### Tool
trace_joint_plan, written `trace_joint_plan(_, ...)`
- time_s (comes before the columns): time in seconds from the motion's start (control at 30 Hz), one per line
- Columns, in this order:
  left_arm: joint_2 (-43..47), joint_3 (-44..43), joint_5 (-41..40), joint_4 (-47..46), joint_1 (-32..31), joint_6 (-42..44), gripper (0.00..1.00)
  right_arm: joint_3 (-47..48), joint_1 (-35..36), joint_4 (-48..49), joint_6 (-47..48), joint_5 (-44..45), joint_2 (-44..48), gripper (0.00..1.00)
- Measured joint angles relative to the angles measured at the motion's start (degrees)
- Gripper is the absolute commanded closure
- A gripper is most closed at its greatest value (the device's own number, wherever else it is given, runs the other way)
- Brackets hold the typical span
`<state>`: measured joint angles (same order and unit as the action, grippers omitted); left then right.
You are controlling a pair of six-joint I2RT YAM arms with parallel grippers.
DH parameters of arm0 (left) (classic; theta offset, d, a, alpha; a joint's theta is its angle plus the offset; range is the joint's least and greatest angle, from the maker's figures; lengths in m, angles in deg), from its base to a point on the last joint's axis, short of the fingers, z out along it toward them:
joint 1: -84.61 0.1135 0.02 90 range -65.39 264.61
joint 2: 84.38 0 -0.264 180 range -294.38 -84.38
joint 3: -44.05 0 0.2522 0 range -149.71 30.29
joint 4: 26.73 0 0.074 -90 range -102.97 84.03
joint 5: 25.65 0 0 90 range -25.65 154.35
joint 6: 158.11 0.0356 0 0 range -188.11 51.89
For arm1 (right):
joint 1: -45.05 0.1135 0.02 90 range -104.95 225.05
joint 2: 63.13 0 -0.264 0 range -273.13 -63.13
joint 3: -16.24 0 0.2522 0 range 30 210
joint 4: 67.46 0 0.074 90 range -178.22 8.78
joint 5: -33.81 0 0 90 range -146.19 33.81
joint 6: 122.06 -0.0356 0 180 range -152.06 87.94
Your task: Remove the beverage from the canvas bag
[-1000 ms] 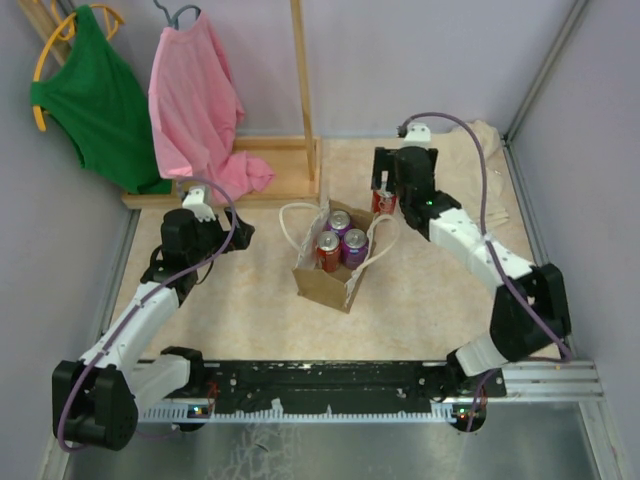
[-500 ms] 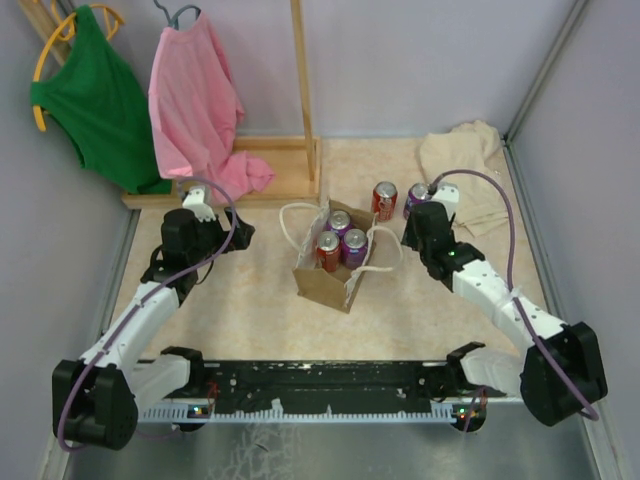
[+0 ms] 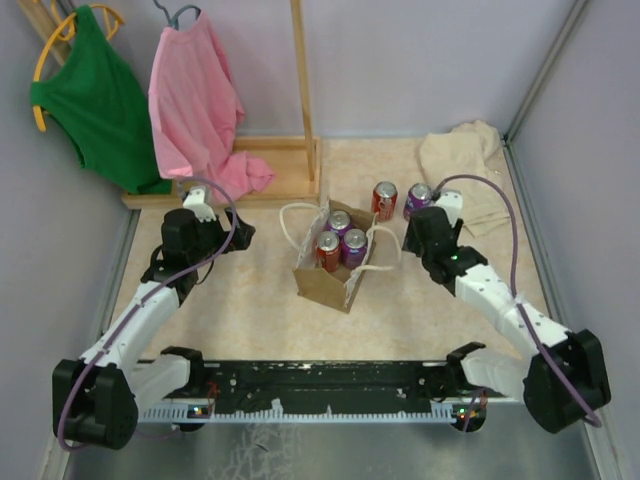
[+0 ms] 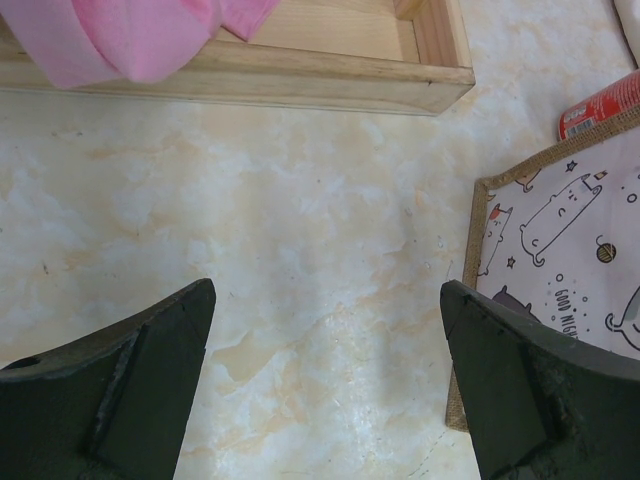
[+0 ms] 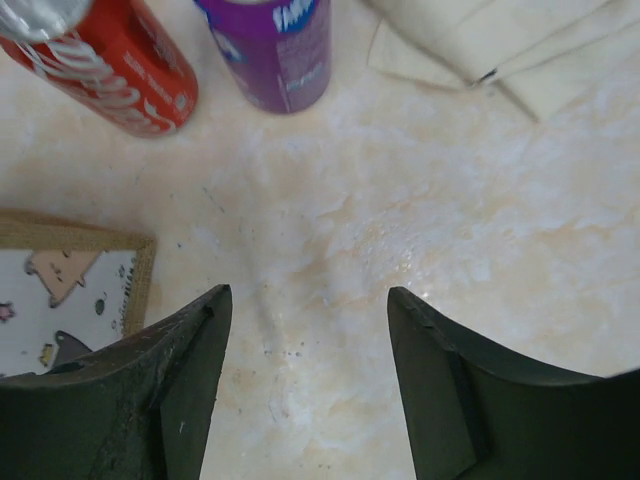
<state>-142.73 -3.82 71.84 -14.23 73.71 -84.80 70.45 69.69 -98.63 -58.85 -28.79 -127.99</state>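
Note:
The tan canvas bag (image 3: 325, 283) with white loop handles stands mid-table, holding one red can (image 3: 328, 249) and two purple cans (image 3: 354, 246). Its cat-print lining shows in the left wrist view (image 4: 560, 250) and the right wrist view (image 5: 55, 305). Behind the bag, a red can (image 3: 385, 199) (image 5: 115, 65) and a purple can (image 3: 418, 198) (image 5: 275, 50) stand on the table. My right gripper (image 3: 414, 226) (image 5: 307, 291) hovers just short of those two cans, open and empty. My left gripper (image 3: 241, 232) (image 4: 326, 284) rests left of the bag, open and empty.
A cream cloth (image 3: 465, 160) (image 5: 500, 40) lies crumpled at the back right corner. A wooden rack base (image 3: 285, 170) (image 4: 300, 65) with an upright post sits at the back. Pink (image 3: 195, 100) and green (image 3: 95, 100) garments hang there. Walls close in on both sides.
My right gripper has drawn back from the cans behind the bag towards the right and near side. The left arm has not moved.

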Motion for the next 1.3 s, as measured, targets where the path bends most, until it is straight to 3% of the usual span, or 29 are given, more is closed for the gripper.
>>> trace_joint_plan(0.23, -1.2, 0.0, 0.4, 0.0, 0.0, 0.0, 0.0, 11.0, 0.0, -2.2, 8.2, 3.0, 11.4, 0.34)
trace_joint_plan(0.43, -1.5, 0.0, 0.6, 0.0, 0.0, 0.0, 0.0, 22.4, 0.1, -0.8, 18.4, -8.9, 12.6, 0.38)
trace_joint_plan(0.57, -1.5, 0.0, 0.6, 0.0, 0.0, 0.0, 0.0, 27.4, 0.2, -1.5, 22.8, -19.7, 8.0, 0.39)
trace_joint_plan(0.73, -1.3, 0.0, 0.5, 0.0, 0.0, 0.0, 0.0, 30.7, 3.5, -6.5, 28.5, -27.9, -1.1, 0.2)
trace_joint_plan(0.83, -1.3, 0.1, 0.5, 0.0, 0.0, 0.0, 0.0, 31.4, 7.4, -9.9, 32.0, -29.9, -6.4, 0.15)
trace_joint_plan(1.03, -1.3, 0.1, 0.5, 0.0, 0.0, 0.0, 0.0, 31.4, 11.4, -13.8, 36.0, -33.2, -11.9, 0.15)
trace_joint_plan(1.3, -1.3, 0.1, 0.5, 0.0, 0.0, 0.0, 0.0, 31.4, 12.4, -14.3, 39.0, -35.5, -16.4, 0.24)
